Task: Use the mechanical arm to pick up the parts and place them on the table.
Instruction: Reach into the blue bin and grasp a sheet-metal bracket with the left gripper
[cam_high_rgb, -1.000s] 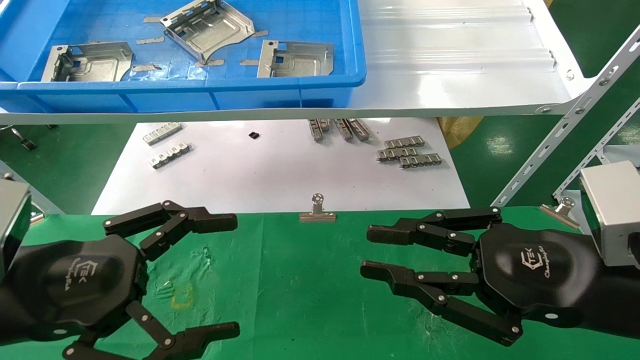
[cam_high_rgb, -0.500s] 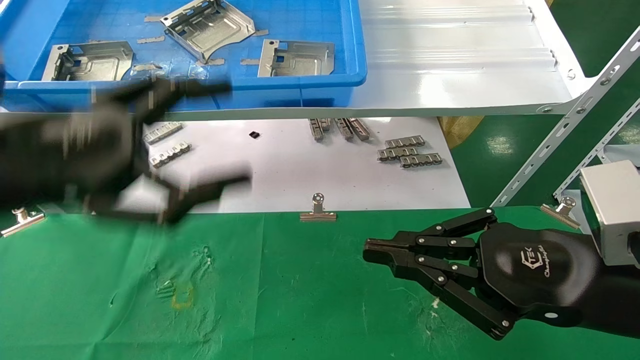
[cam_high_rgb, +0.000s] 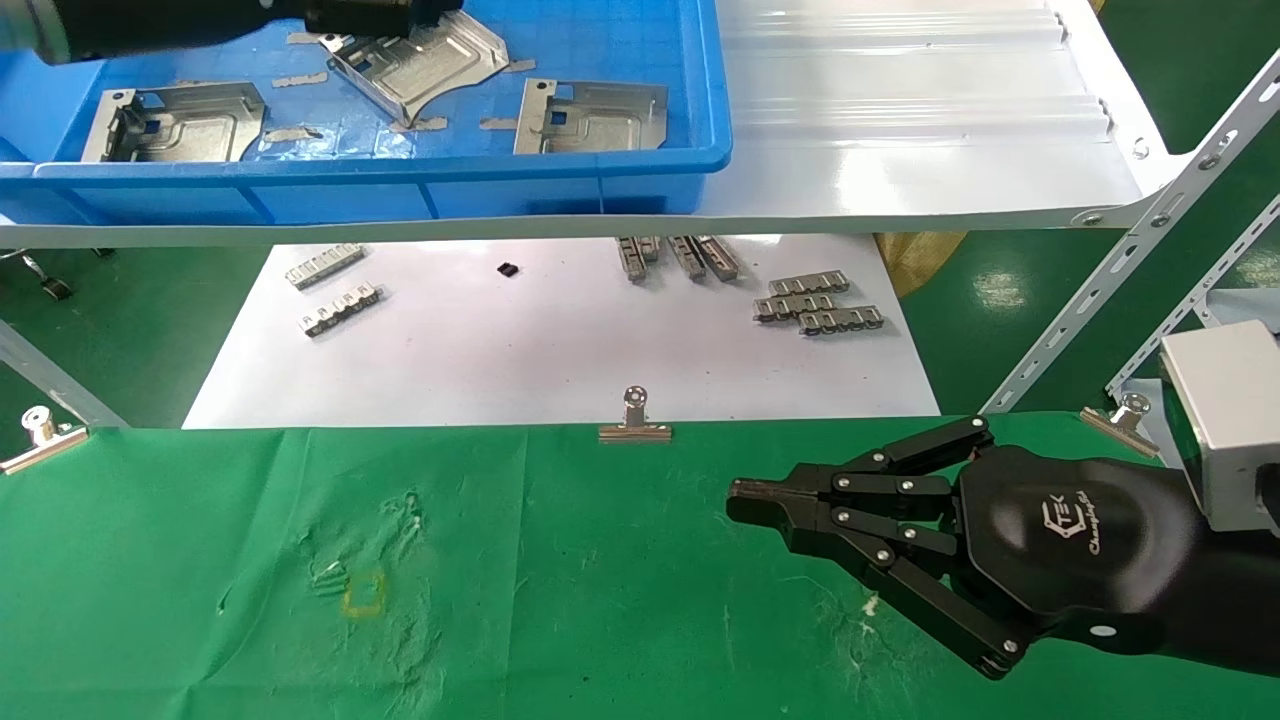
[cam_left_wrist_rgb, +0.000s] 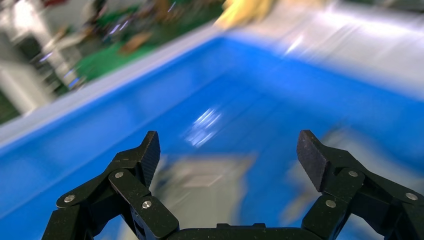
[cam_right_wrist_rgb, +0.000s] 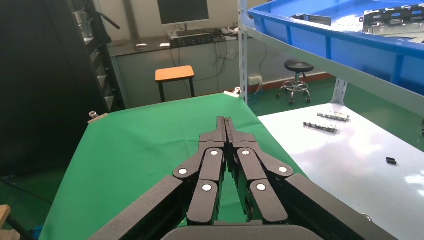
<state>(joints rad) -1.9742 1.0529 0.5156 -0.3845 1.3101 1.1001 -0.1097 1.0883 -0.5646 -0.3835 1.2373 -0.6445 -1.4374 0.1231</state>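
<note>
Three silver-grey sheet-metal parts lie in a blue bin (cam_high_rgb: 400, 165) on the shelf: one at the left (cam_high_rgb: 180, 120), one tilted in the middle (cam_high_rgb: 415, 60), one at the right (cam_high_rgb: 595, 115). My left arm reaches over the bin at the far left; its gripper (cam_left_wrist_rgb: 231, 152) is open and empty above a blurred part (cam_left_wrist_rgb: 200, 185). In the head view that gripper (cam_high_rgb: 370, 15) is over the middle part's far end. My right gripper (cam_high_rgb: 745, 495) is shut and empty, high over the green-cloth table (cam_high_rgb: 600, 600); it also shows in the right wrist view (cam_right_wrist_rgb: 226, 122).
The bin stands on a glossy white shelf (cam_high_rgb: 900, 120) with slanted metal braces (cam_high_rgb: 1120, 290) at the right. Below it a white sheet (cam_high_rgb: 560, 350) carries small ridged strips (cam_high_rgb: 820, 305). Binder clips (cam_high_rgb: 635, 420) hold the cloth's far edge.
My left arm has risen from the green table and swung up and away to over the blue bin, jaws still open. My right gripper has closed from open and stays in place.
</note>
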